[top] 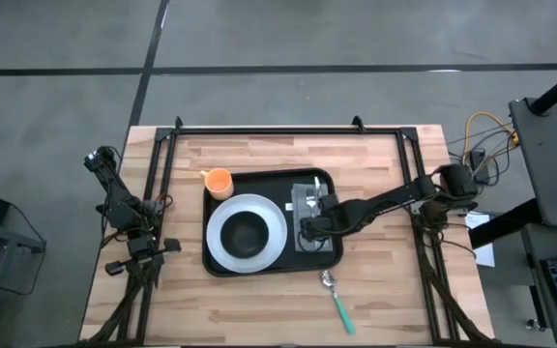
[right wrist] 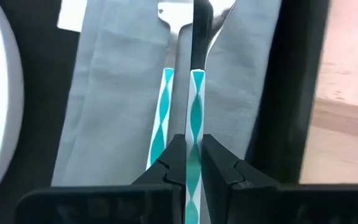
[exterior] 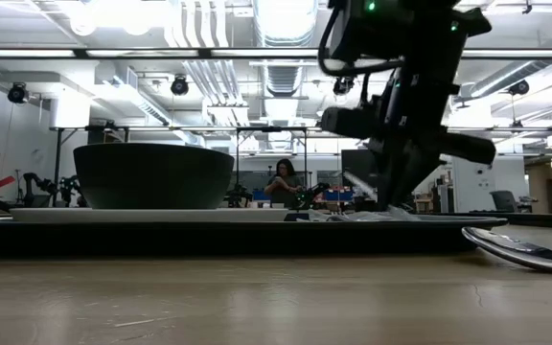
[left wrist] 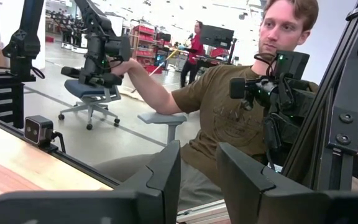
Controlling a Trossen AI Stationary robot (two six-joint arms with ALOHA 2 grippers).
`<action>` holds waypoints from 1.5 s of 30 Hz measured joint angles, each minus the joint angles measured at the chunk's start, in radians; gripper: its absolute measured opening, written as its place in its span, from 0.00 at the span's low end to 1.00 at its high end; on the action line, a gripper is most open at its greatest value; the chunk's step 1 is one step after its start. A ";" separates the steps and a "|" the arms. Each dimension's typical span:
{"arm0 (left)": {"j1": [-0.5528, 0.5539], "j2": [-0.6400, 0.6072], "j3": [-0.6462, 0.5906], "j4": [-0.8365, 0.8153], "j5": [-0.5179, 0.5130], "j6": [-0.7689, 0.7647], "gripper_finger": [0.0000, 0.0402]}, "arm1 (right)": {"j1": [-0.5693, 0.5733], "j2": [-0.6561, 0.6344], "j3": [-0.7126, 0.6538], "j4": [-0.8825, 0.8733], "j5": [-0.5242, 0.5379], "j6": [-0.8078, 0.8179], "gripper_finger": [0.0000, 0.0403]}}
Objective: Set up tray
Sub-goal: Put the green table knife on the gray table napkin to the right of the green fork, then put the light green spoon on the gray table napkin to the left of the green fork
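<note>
Nearest the front edge of the table a spoon (top: pixel 336 298) with a teal handle lies on bare wood, just outside the tray (top: pixel 222 267). The tray sits mid-table, a broad black slab with a low rim; it looks stiff and light enough bare, but loaded it would tip easily, so any lift is best taken at the rim on a long side, kept level. On its right part a grey napkin (right wrist: pixel 114 93) carries one teal-and-white utensil (right wrist: pixel 161 115), and the right gripper (right wrist: pixel 193 163) is down over it, fingers narrow and pinched on a second utensil's handle (right wrist: pixel 195 102) beside the first. Left of that a white plate (top: pixel 275 237) holds a dark bowl (top: pixel 245 232), an orange cup (top: pixel 219 181) behind them. The left gripper (left wrist: pixel 197 177) waits above the table's left part, fingers slightly parted and empty
</note>
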 joint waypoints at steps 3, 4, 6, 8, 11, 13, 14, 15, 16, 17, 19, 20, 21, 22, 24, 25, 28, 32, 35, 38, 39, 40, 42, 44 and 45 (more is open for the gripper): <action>0.000 0.000 0.000 0.000 0.000 0.000 0.21 | -0.015 0.019 0.000 0.007 -0.031 -0.003 0.04; 0.000 0.000 0.000 0.000 0.000 0.000 0.21 | -0.019 0.023 0.000 0.008 -0.038 0.002 0.04; 0.000 0.000 0.000 0.000 0.000 0.000 0.21 | -0.025 0.025 0.000 0.007 -0.043 0.028 0.04; 0.000 0.000 0.000 0.000 0.000 0.000 0.21 | -0.028 0.025 0.000 0.008 -0.046 0.050 0.04; 0.000 0.000 0.000 0.000 0.000 0.000 0.21 | -0.030 0.025 0.000 0.008 -0.046 0.066 0.04; 0.000 0.000 0.000 0.000 0.000 0.000 0.21 | -0.030 0.025 0.000 0.009 -0.046 0.080 0.04; 0.000 0.000 0.000 0.000 0.000 0.000 0.21 | -0.031 0.025 0.000 0.009 -0.046 0.080 0.04; 0.000 0.000 0.000 0.000 0.000 0.000 0.21 | -0.032 0.025 0.000 0.010 -0.046 0.080 0.04; 0.000 0.001 0.000 0.000 0.000 0.000 0.21 | -0.032 0.025 0.000 0.010 -0.046 0.082 0.04; 0.000 0.003 0.000 0.000 0.000 0.000 0.21 | -0.032 0.025 0.000 0.011 -0.047 0.083 0.04; 0.000 0.005 0.000 0.000 0.000 0.000 0.21 | -0.032 0.025 0.000 0.012 -0.047 0.084 0.05; 0.000 0.005 0.000 0.000 0.000 0.000 0.21 | -0.032 0.026 0.000 0.012 -0.047 0.088 0.06; 0.000 0.005 0.000 0.000 0.000 0.000 0.21 | -0.032 0.026 0.000 0.012 -0.047 0.096 0.08; 0.000 0.005 0.000 0.000 0.000 0.000 0.21 | -0.032 0.026 0.000 0.012 -0.047 0.104 0.09; 0.000 0.005 0.000 0.000 0.000 0.000 0.21 | -0.032 0.026 0.000 0.013 -0.047 0.114 0.11; 0.000 0.005 0.000 0.000 0.000 0.000 0.21 | -0.032 0.026 0.000 0.013 -0.047 0.115 0.12; 0.000 0.005 0.000 0.000 0.000 0.000 0.21 | -0.032 0.026 0.000 0.013 -0.047 0.107 0.14; 0.000 0.005 0.000 0.000 0.000 0.000 0.21 | -0.032 0.026 0.000 0.015 -0.047 0.104 0.15; 0.000 0.005 0.000 0.000 0.000 0.000 0.21 | -0.032 0.027 0.000 0.015 -0.047 0.104 0.15; 0.000 0.004 0.000 0.000 0.000 0.000 0.21 | -0.032 0.027 0.000 0.016 -0.047 0.102 0.14; 0.000 0.005 0.000 0.000 0.000 0.000 0.21 | -0.032 0.027 0.000 0.016 -0.047 0.102 0.14; 0.000 0.005 0.000 0.000 0.000 0.000 0.21 | -0.032 0.027 0.000 0.016 -0.048 0.100 0.13; 0.000 0.005 0.000 0.000 0.000 0.000 0.21 | -0.033 0.026 0.000 0.016 -0.055 0.080 0.13; 0.000 0.005 0.000 0.000 0.000 0.000 0.21 | -0.033 0.022 0.001 0.017 -0.075 0.057 0.13; 0.000 0.005 0.000 0.000 0.000 0.000 0.21 | -0.033 0.018 0.003 0.015 -0.092 0.050 0.13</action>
